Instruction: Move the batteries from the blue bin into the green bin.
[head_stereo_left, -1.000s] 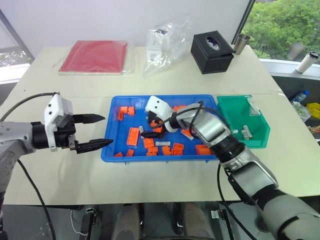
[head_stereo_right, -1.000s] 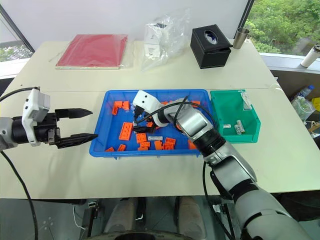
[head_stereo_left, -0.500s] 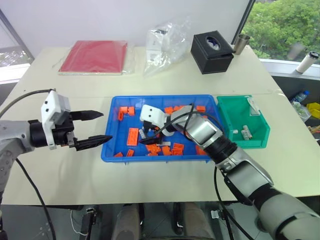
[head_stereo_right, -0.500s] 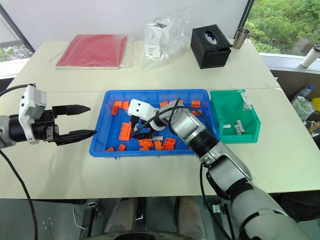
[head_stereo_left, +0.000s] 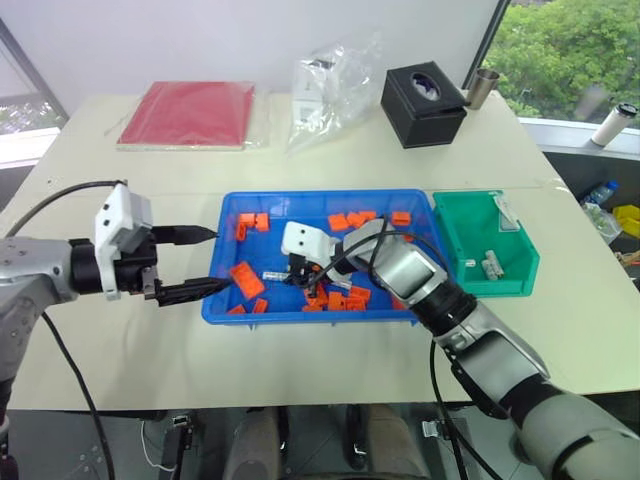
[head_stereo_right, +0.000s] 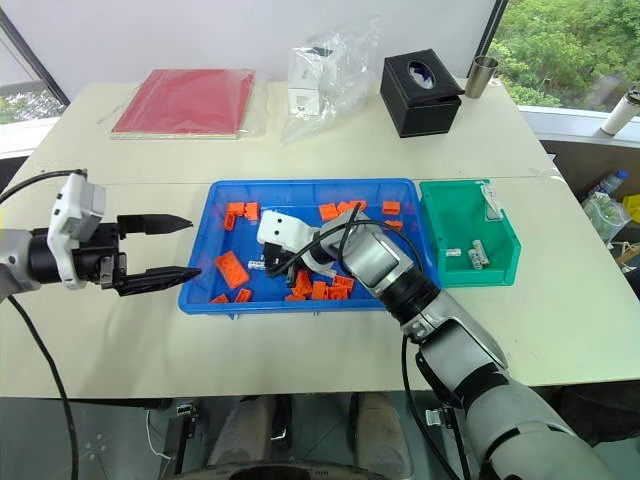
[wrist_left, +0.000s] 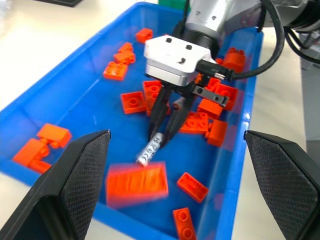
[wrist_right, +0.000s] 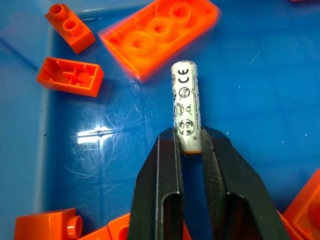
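- One worktop (head_stereo_left: 120, 350) carries everything, the blue bin (head_stereo_left: 222, 312) at centre and the green bin (head_stereo_left: 520, 275) touching its right end.
- Orange bricks (head_stereo_left: 345, 298) crowd the blue bin around the right pincer (wrist_right: 189, 145), which is clenched on one end of a white battery (wrist_right: 186, 106) low over the bin floor.
- Three batteries (head_stereo_left: 489, 266) already lie in the green bin.
- Left pincer (head_stereo_left: 195, 262) hangs released at the blue bin's left rim.
- Risk: the grip takes only the battery's tip, so on lifting it may pivot, slip out and drop back among the bricks.
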